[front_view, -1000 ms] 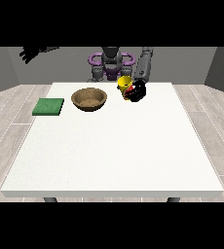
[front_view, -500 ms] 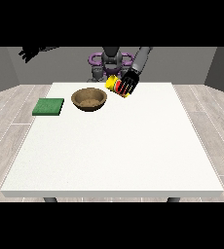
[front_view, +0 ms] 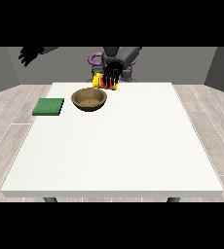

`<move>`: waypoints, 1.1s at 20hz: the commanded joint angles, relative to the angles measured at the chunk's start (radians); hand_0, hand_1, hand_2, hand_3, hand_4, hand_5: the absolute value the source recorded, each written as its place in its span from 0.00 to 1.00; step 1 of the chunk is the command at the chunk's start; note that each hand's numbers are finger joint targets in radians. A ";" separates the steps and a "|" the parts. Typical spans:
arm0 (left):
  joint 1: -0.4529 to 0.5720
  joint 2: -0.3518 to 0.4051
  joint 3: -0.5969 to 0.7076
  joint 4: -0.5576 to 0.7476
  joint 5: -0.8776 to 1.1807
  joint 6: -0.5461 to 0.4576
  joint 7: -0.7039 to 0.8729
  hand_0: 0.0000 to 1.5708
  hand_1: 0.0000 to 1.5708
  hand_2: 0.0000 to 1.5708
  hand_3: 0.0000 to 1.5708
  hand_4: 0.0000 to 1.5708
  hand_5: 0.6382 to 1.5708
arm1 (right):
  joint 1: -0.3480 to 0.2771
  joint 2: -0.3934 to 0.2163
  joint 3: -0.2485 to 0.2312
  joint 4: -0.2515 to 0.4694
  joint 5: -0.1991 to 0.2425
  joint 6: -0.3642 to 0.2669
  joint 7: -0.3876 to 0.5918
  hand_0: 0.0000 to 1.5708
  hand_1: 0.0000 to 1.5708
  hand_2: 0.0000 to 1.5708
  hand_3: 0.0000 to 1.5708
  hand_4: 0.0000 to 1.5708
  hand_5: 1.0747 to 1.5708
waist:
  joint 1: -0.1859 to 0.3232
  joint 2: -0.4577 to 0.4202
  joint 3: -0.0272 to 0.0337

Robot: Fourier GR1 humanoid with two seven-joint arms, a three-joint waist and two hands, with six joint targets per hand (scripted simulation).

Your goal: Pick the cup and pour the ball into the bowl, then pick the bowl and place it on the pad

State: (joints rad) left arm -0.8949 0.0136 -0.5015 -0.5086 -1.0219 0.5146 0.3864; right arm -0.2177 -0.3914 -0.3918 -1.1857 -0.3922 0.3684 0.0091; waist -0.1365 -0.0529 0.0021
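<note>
The robot hand at the view's right (front_view: 112, 74) is wrapped around a yellow cup (front_view: 100, 82), its dark fingers (front_view: 109, 78) curled across the cup's side, and holds it in the air just above and behind the far right rim of the bowl (front_view: 89, 99). The cup is tipped over toward the bowl, and a streak of red shows against the yellow between the fingers; whether that is the ball or a marking on the cup cannot be told. No ball can be made out in the bowl or anywhere on the table (front_view: 115, 146).

The brown bowl sits upright on the table near its far edge, left of centre, its inside a speckled tan. Close beside it, toward the far left corner, the green pad (front_view: 48, 106) lies flat, square to the table's edge, with nothing on it.

The robot hand at the view's left (front_view: 29, 55) is raised high and out to the side, beyond the table's left edge, its fingers spread and holding nothing.

The robot's grey torso (front_view: 125, 56) stands behind the far edge of the table, with a purple ring partly visible beside it. Grey plank flooring surrounds the table. No brand, label or writing can be read on the cup, bowl, pad or robot.
</note>
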 commanded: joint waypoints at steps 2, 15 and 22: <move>-0.109 -0.013 -0.120 0.059 -0.171 -0.123 0.183 0.93 0.93 1.00 1.00 0.80 0.98 | -0.032 -0.003 0.016 0.025 0.015 -0.016 0.025 0.00 0.00 0.00 0.11 0.44 0.97 | -0.012 -0.032 -0.0004; -0.115 -0.014 -0.306 -0.152 -0.280 -0.495 0.254 0.11 0.11 0.76 1.00 0.72 1.00 | -0.074 0.018 0.040 0.093 0.043 0.000 -0.047 0.00 0.00 0.00 0.17 0.44 0.95 | -0.020 -0.004 -0.0017; -0.040 0.077 -0.098 -0.249 -0.148 -0.316 0.174 0.48 0.48 1.00 0.98 0.70 0.98 | 0.028 0.018 0.021 0.046 0.032 -0.017 -0.020 0.00 0.00 0.00 0.11 0.45 0.96 | 0.035 -0.106 -0.0033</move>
State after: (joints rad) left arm -0.9727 0.0396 -0.6969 -0.6867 -1.2493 0.1120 0.6014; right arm -0.2318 -0.3574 -0.3484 -1.1393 -0.3540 0.3477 -0.0023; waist -0.1396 -0.1155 -0.0004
